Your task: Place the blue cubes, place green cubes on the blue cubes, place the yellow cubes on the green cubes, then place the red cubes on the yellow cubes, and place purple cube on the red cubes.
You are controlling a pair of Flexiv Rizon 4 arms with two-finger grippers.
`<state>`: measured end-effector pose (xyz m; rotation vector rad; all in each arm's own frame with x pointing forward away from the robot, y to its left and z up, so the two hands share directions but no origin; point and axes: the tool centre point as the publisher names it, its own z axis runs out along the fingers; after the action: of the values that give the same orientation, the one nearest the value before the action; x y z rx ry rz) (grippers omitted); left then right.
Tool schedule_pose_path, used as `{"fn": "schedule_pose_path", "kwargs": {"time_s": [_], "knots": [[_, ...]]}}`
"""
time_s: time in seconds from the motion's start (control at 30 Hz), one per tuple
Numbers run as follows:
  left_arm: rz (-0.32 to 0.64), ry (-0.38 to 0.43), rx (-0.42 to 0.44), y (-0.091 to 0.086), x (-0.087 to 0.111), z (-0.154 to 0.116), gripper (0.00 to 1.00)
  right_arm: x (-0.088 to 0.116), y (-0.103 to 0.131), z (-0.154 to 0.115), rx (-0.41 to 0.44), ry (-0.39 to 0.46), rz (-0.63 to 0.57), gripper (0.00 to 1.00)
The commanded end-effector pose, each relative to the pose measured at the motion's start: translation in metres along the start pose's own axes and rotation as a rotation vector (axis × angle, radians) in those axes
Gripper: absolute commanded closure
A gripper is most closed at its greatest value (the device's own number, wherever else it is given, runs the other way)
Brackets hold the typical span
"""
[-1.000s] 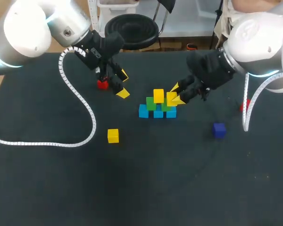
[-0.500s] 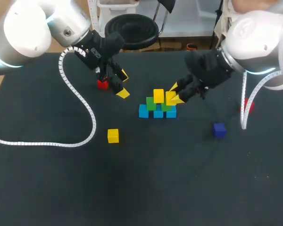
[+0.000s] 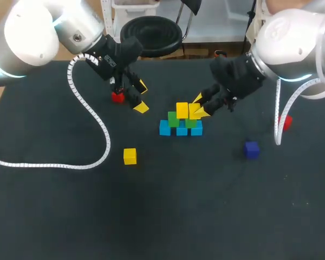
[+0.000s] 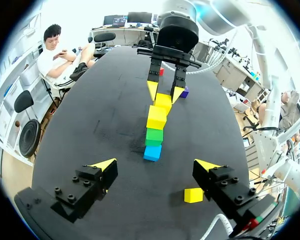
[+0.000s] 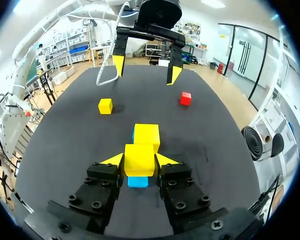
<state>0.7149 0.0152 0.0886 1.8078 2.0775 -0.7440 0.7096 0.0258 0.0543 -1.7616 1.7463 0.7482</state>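
Here, the right claw is gripping a yellow cube between both fingers, holding it over the green cube at the stack's right end, beside a second yellow cube. Three blue cubes are forming the base row. The left claw is hanging spread wide, empty, just beside a red cube. A loose yellow cube, a purple cube and a far red cube are lying apart on the table.

A robotics lab: a white left arm and right arm hang over a black tabletop bearing small coloured cubes and a ribbed white cable.
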Motion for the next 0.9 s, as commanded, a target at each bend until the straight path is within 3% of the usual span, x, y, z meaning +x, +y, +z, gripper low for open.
{"fn": "schedule_pose_path", "kwargs": {"time_s": [0.03, 0.9], "knots": [[0.002, -0.001, 0.000, 0.0003, 0.0006, -0.0005, 0.00, 0.0009, -0.0013, 0.0007, -0.002, -0.002, 0.002, 1.00], [0.002, -0.001, 0.000, 0.0003, 0.0006, -0.0005, 0.00, 0.0020, -0.0053, 0.0029, -0.004, -0.006, 0.002, 1.00]]}}
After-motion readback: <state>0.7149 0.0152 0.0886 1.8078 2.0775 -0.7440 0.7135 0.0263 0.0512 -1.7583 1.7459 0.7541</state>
